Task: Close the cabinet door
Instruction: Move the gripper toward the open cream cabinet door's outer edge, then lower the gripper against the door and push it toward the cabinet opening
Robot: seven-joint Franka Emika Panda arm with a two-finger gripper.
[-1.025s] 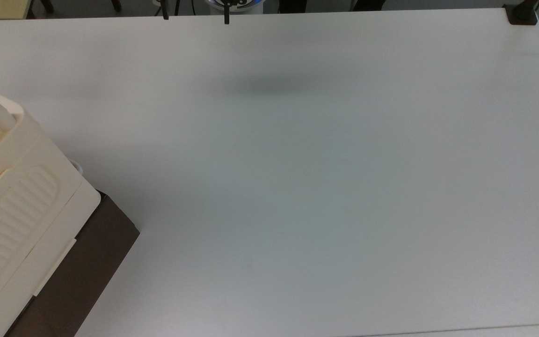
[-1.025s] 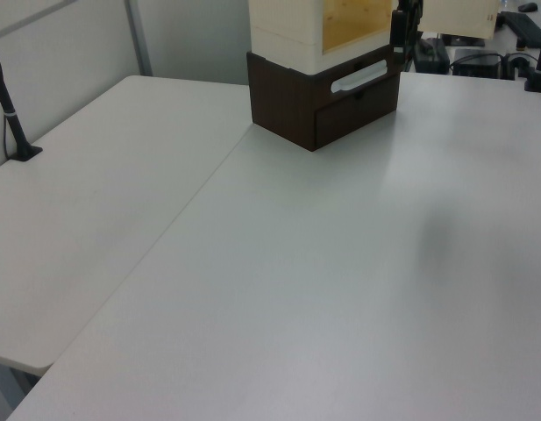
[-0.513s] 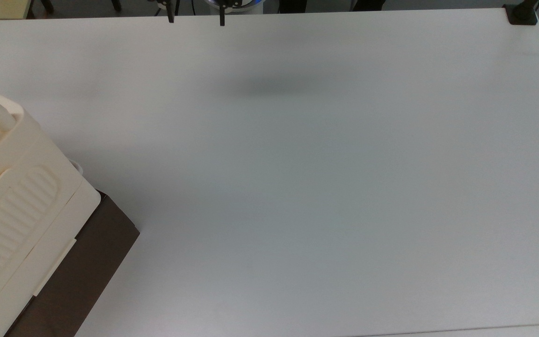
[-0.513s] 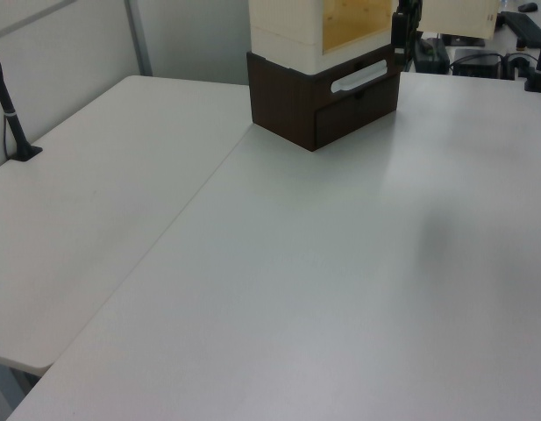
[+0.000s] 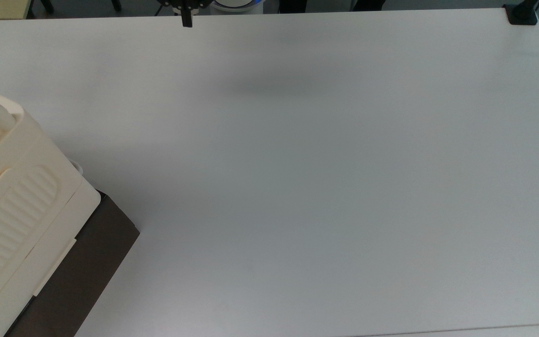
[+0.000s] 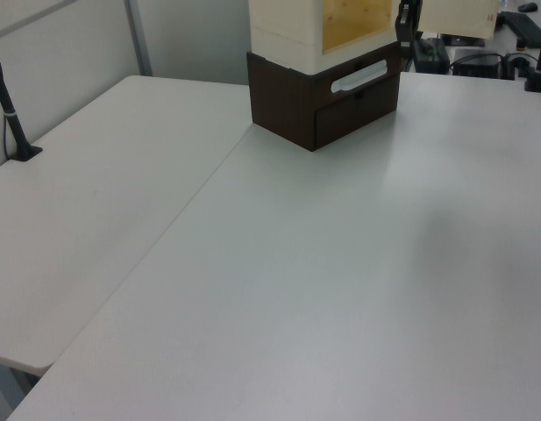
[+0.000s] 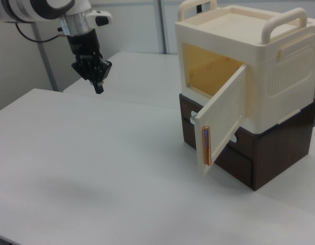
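Right view has the door (image 7: 222,119) swung wide off the cabinet (image 7: 249,66) front, so nothing is done yet, while the gripper (image 7: 98,86), fingers pressed together and empty, hangs well apart above the table (image 7: 96,168).

A broad white table (image 5: 325,187) spreads under soft, even light — a second white tabletop (image 6: 86,202) butts against it along a straight seam. Beyond the table, pale partition walls (image 7: 126,25) rise with grey upright posts (image 6: 137,37). A black clamp mount (image 5: 522,14) grips the table's far corner.
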